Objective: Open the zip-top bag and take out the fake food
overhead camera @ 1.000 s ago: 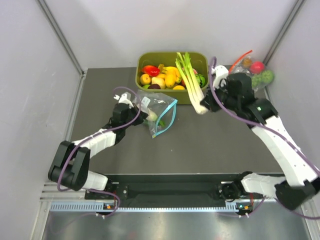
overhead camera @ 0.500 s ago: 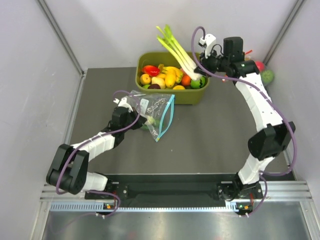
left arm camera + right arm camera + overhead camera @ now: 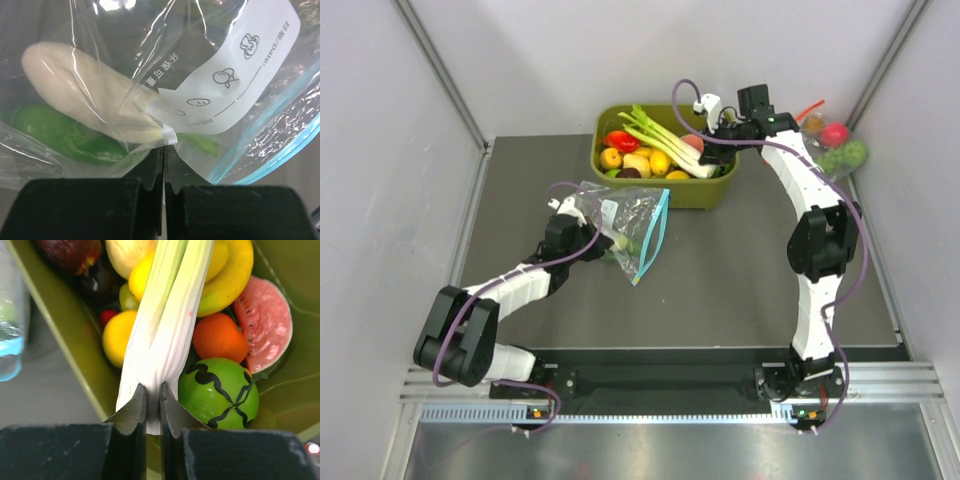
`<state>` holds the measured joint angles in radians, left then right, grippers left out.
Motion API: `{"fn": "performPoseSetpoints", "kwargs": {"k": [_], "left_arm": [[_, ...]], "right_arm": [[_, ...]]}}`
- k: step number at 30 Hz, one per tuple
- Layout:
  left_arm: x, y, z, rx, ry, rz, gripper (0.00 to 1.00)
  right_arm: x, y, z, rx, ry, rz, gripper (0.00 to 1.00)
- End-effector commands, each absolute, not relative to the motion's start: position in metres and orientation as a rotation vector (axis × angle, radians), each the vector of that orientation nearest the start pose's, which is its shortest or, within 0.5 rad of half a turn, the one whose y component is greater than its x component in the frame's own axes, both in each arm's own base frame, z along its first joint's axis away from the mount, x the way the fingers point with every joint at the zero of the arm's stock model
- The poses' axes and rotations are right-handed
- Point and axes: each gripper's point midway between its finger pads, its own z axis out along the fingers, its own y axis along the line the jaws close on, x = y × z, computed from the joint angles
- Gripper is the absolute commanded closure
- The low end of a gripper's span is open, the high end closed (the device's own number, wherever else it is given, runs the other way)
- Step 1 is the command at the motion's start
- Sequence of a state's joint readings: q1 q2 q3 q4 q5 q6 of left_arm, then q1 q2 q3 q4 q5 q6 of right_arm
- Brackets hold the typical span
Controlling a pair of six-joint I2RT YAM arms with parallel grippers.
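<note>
The clear zip-top bag [image 3: 632,226] with a blue-green zip strip lies on the dark table, its white label [image 3: 235,85] facing the left wrist camera. Inside it are a white radish [image 3: 90,95] and a dark green piece [image 3: 65,137]. My left gripper [image 3: 588,236] is shut on the bag's plastic [image 3: 165,142]. My right gripper [image 3: 712,168] is shut on the white stalk of the leek [image 3: 165,340], which lies across the toy fruits in the green bin [image 3: 706,190], leaves pointing left [image 3: 642,122].
The bin holds red, yellow and orange toy fruits, a striped green melon [image 3: 220,392] and a watermelon slice [image 3: 265,325]. A second clear bag with a red zip strip [image 3: 830,140] and fruits lies at the back right. Grey walls stand close on both sides.
My right gripper has carried the leek from above the table's middle up and over to the bin and lowered it onto the fruits. The left gripper keeps its hold on the bag.
</note>
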<state>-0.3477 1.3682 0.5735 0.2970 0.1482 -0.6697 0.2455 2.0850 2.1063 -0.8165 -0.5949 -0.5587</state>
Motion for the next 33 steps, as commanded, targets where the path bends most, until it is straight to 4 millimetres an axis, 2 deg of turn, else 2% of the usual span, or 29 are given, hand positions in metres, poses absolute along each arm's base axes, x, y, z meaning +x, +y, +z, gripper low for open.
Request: {"fn": "performPoseSetpoints", "kwargs": {"k": [1,3,4,6,7,8,9,10,11,12,13,14,15,16,18,19,20,21,22,23,24,25,26,27,28,30,31,33], "left_arm": [[0.347,-0.176,0.106,-0.236,2.110,-0.745,1.00],[0.348,-0.175,0.107,-0.236,2.109,-0.741,1.00],[0.347,-0.176,0.107,-0.235,2.113,-0.741,1.00],[0.348,-0.176,0.108,-0.235,2.111,-0.742,1.00],[0.347,-0.176,0.107,-0.237,2.113,-0.747,1.00],[0.347,-0.177,0.109,-0.230,2.112,-0.752,1.00],[0.347,-0.178,0.109,-0.232,2.111,-0.756,1.00],[0.347,-0.177,0.110,-0.234,2.109,-0.758,1.00],[0.346,-0.178,0.111,-0.231,2.109,-0.763,1.00],[0.345,-0.178,0.112,-0.231,2.105,-0.767,1.00],[0.344,-0.179,0.113,-0.229,2.104,-0.771,1.00],[0.345,-0.179,0.115,-0.224,2.100,-0.776,1.00],[0.344,-0.179,0.117,-0.224,2.096,-0.780,1.00],[0.343,-0.180,0.117,-0.223,2.097,-0.784,1.00],[0.342,-0.181,0.121,-0.218,2.088,-0.798,1.00],[0.341,-0.182,0.121,-0.218,2.089,-0.804,1.00],[0.340,-0.184,0.123,-0.215,2.085,-0.819,1.00],[0.340,-0.185,0.124,-0.214,2.082,-0.825,1.00],[0.340,-0.186,0.126,-0.214,2.080,-0.837,1.00],[0.340,-0.188,0.128,-0.213,2.072,-0.847,1.00],[0.340,-0.190,0.132,-0.211,2.061,-0.868,1.00],[0.340,-0.191,0.135,-0.210,2.055,-0.877,1.00],[0.341,-0.193,0.138,-0.209,2.048,-0.886,1.00],[0.341,-0.194,0.138,-0.205,2.048,-0.890,1.00],[0.340,-0.195,0.140,-0.197,2.046,-0.898,1.00],[0.342,-0.196,0.142,-0.189,2.045,-0.900,1.00],[0.342,-0.197,0.142,-0.186,2.049,-0.901,1.00],[0.343,-0.197,0.143,-0.181,2.048,-0.905,1.00]], "right_arm": [[0.511,0.203,0.233,-1.168,1.883,0.458,0.96],[0.517,0.198,0.229,-1.151,1.903,0.424,0.83],[0.518,0.196,0.226,-1.137,1.917,0.419,0.67],[0.521,0.197,0.230,-1.114,1.910,0.411,0.54],[0.522,0.197,0.234,-1.102,1.905,0.406,0.43],[0.520,0.197,0.239,-1.082,1.902,0.408,0.34],[0.523,0.197,0.248,-1.065,1.877,0.398,0.32],[0.520,0.196,0.264,-1.047,1.846,0.390,0.14],[0.517,0.198,0.268,-1.032,1.839,0.402,0.12],[0.518,0.199,0.280,-1.019,1.803,0.397,0.01],[0.511,0.199,0.302,-1.003,1.756,0.388,0.00],[0.507,0.198,0.305,-0.981,1.756,0.398,0.00],[0.507,0.198,0.320,-0.963,1.709,0.388,0.00],[0.497,0.196,0.345,-0.943,1.655,0.375,0.00],[0.487,0.195,0.356,-0.905,1.629,0.385,0.00],[0.472,0.192,0.381,-0.872,1.586,0.388,0.00],[0.466,0.192,0.377,-0.859,1.584,0.398,0.00],[0.457,0.191,0.382,-0.848,1.572,0.410,0.00],[0.440,0.188,0.399,-0.821,1.545,0.423,0.00],[0.434,0.188,0.387,-0.807,1.568,0.441,0.00],[0.417,0.186,0.401,-0.794,1.539,0.451,0.02],[0.409,0.187,0.380,-0.767,1.591,0.495,0.02],[0.400,0.189,0.376,-0.761,1.597,0.519,0.03],[0.384,0.193,0.385,-0.758,1.560,0.536,0.05],[0.375,0.198,0.356,-0.756,1.620,0.583,0.06],[0.350,0.212,0.348,-0.787,1.605,0.635,0.08],[0.341,0.217,0.319,-0.793,1.665,0.665,0.09],[0.321,0.231,0.301,-0.832,1.681,0.713,0.14]]}}
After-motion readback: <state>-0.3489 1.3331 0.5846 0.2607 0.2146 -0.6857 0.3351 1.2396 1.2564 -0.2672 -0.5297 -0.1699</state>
